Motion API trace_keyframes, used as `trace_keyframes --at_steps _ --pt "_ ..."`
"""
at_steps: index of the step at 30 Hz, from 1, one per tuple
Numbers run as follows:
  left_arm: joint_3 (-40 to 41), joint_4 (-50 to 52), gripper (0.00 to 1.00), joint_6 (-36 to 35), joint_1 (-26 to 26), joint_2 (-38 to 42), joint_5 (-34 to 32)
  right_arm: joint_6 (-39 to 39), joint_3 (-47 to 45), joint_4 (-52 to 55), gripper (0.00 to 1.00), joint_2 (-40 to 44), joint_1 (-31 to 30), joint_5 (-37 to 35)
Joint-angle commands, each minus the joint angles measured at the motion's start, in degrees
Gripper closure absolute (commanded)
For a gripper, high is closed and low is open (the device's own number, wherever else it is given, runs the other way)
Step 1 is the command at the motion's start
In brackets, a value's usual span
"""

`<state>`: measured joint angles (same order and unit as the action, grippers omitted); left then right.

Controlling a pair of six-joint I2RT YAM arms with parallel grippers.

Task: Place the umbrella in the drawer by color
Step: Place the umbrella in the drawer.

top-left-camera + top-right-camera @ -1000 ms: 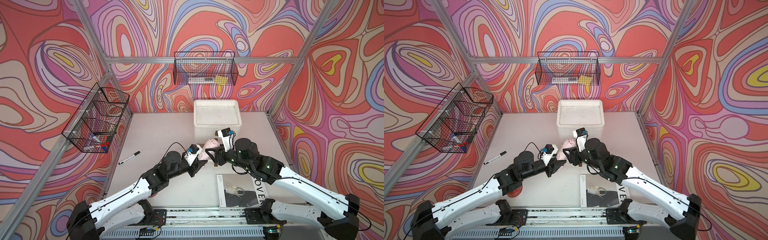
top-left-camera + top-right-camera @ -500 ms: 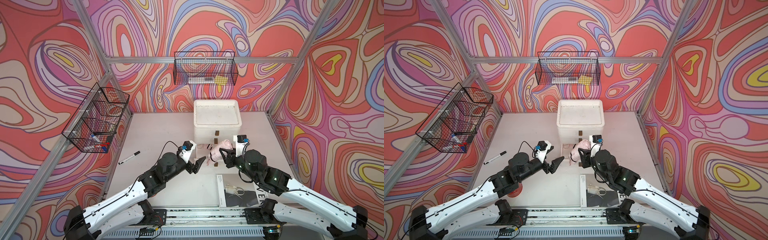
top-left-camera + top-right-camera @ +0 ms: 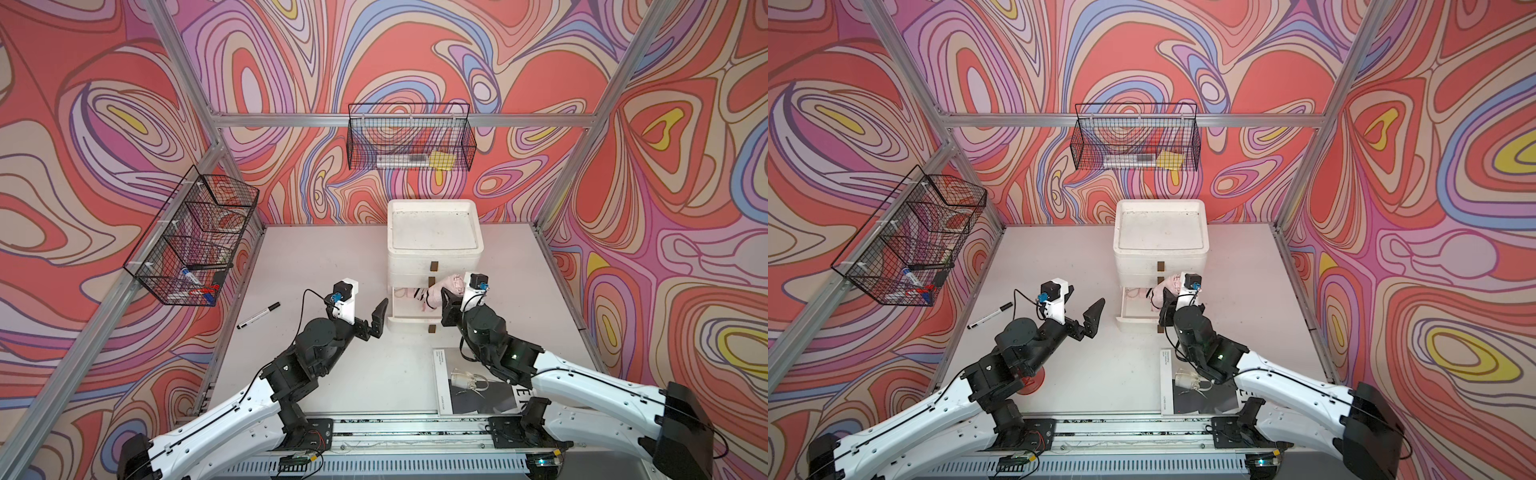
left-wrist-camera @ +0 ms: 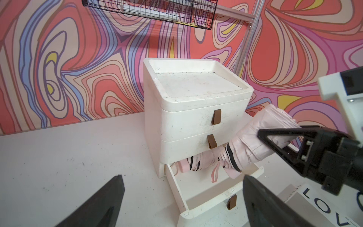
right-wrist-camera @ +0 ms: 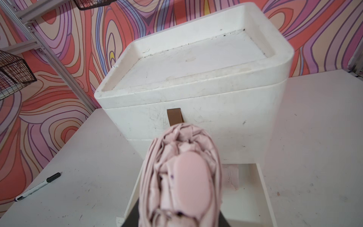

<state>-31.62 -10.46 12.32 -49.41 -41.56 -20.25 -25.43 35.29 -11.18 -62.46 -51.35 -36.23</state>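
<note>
Clamped in right gripper [image 3: 449, 296]: pink umbrella [image 3: 451, 282], folded, tilted, gripped near its upper end. Lower end, with black band and strap loop, down over the open bottom drawer [image 4: 206, 200] of the white chest [image 4: 186, 121]. Can't tell if touching the drawer floor. In both top views, right at the chest's front.

Already inside that drawer, toward the back: second umbrella [image 4: 196, 161], also pink, lying flat, partly tucked under the shut middle drawer. Just beside the held one; contact unclear.

Upper two drawers shut. Brown tabs [image 4: 216, 117] on all three fronts.

Left gripper [image 3: 365, 320]: spread wide, holding nothing, above the table [image 3: 311, 257] just left of the drawer, apart from it.

Back-wall basket [image 3: 365, 141]: long pale item [image 3: 401, 160] lying along the bottom, yellow piece [image 3: 441, 160] at its right end.

Side-wall basket [image 3: 160, 220]: split into several compartments. In the nearest one, marker-like items [image 3: 192, 277] with blue and red bits. Contents of the others too blurred to name.

Loose on table:
- black-capped marker [image 3: 258, 315], left of the left arm
- magazine [image 3: 478, 390] near the front edge, partly under the right arm
- red disc [image 3: 1034, 384], mostly hidden under the left arm
</note>
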Motion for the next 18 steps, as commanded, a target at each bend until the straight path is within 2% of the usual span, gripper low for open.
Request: trace_keyframes --at_steps 1,6,9,12,18 --pt "1.0 -1.0 0.01 1.4 0.2 0.7 -3.7 -1.8 3.1 -7.8 0.71 -5.3 0.0 2.5" --pt "1.2 -1.5 0.01 1.2 0.2 -0.5 -4.2 -4.3 7.1 -4.1 0.5 -13.0 0.1 6.0" --pt "1.1 -1.3 0.01 1.0 0.2 -1.3 -4.4 -2.8 9.5 1.7 0.31 -15.0 0.0 6.2" --pt "1.6 -2.1 0.01 1.0 0.3 -1.8 -5.6 -0.6 11.4 6.6 0.25 -15.8 0.0 6.5" --pt "4.2 -4.7 0.01 1.5 0.2 -2.0 -7.2 1.4 10.8 11.4 0.23 -13.4 0.0 3.7"
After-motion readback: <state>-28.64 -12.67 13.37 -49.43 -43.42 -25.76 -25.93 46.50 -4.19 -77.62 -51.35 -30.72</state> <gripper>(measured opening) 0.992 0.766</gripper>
